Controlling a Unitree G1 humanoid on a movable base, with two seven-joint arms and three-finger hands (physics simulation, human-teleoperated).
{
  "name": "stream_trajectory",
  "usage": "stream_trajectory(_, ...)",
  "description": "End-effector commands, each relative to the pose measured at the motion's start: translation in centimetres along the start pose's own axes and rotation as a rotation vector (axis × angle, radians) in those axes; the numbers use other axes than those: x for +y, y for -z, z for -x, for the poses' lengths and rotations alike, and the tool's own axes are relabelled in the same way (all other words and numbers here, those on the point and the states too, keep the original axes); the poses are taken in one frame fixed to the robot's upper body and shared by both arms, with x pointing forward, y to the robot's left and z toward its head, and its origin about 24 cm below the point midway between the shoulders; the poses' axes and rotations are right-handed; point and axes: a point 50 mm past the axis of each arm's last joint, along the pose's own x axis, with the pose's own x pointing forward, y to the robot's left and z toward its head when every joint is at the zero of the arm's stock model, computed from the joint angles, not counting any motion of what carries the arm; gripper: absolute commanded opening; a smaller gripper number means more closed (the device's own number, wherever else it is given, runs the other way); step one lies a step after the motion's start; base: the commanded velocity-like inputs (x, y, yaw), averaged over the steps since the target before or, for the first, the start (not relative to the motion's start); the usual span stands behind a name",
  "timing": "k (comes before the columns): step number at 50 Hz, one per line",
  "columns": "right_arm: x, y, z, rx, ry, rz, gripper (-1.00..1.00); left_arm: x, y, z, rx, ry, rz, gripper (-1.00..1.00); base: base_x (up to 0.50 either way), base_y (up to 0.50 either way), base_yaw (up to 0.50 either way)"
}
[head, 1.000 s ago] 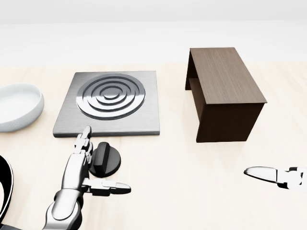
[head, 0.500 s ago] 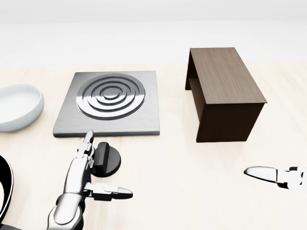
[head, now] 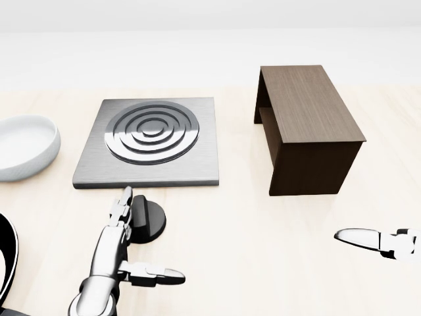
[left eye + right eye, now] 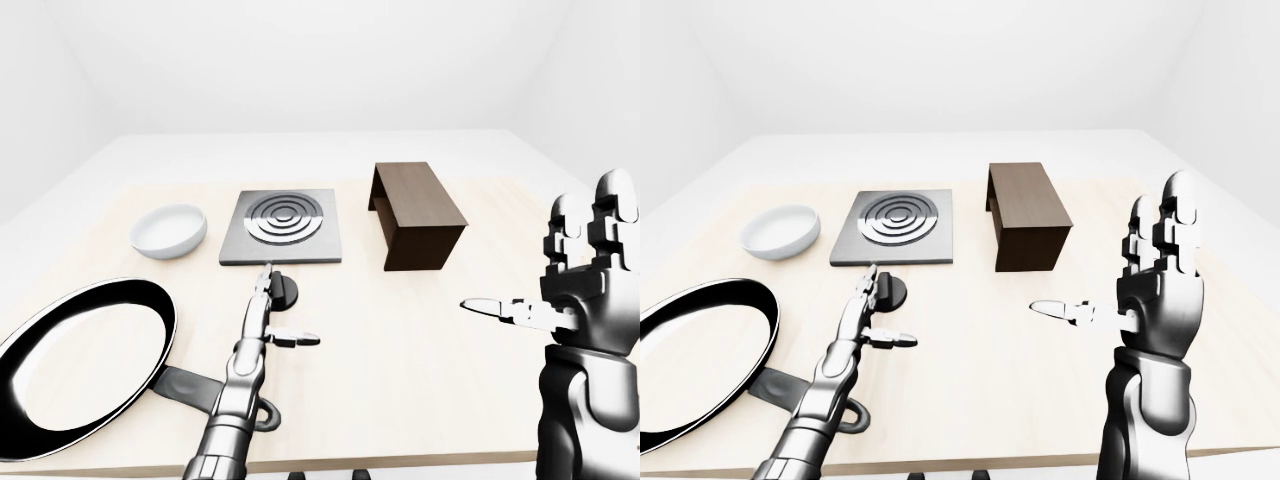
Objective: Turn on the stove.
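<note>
Left silver three-finger hand (image 3: 117,247) spread open, fingertips beside the left edge of the round black stove knob (image 3: 146,219), thumb out to the right, not gripping. Knob flat on the pale wooden table (image 3: 263,250), just below the square grey metal hob with ringed burner (image 3: 152,139); dark brown wooden box (image 3: 306,128) to its right, white bowl (image 3: 23,146) left, black frying pan (image 4: 85,360) lower left. Right silver hand (image 4: 1155,280) raised upright, fingers straight, thumb out, holding nothing.
</note>
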Motion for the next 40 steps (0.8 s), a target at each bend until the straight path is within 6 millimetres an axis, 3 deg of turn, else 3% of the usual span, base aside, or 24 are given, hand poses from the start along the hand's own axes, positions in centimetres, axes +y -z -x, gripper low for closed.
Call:
stream_trajectory(1, 0.0, 0.1, 0.0, 0.005, 0.008, 0.006, 1.00, -0.4, -0.6, 0.5, -0.038, 0.020, 0.046, 1.00, 0.00, 0.00, 0.00)
stream_trajectory(40, 0.0, 0.1, -0.1, 0.001, 0.008, 0.005, 1.00, -2.0, -2.4, 3.3, -0.096, 0.087, 0.059, 1.00, 0.00, 0.00, 0.00)
